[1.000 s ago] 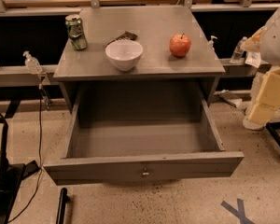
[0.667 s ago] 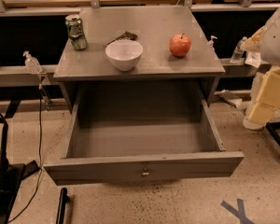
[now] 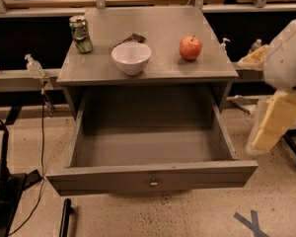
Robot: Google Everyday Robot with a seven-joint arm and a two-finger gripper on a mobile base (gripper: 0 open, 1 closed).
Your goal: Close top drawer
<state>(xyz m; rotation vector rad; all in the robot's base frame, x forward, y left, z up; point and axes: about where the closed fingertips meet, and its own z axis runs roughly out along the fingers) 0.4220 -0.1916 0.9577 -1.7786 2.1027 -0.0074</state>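
Camera view: only the claw has shifted over the last second. The top drawer [image 3: 151,179] stays pulled fully out below the table [image 3: 148,72], so closing has not begun. The claw [image 3: 269,127] hangs right of it, apart; its finger state I cannot tell.

Grey drawer [image 3: 153,177] with a metal knob [image 3: 153,183], grey table [image 3: 148,38] carrying a white bowl [image 3: 131,58], red apple [image 3: 190,48] and green can [image 3: 81,33], cream-and-white claw [image 3: 271,127] at right beside the drawer, over speckled beige floor [image 3: 187,216] with a blue cross [image 3: 251,223].
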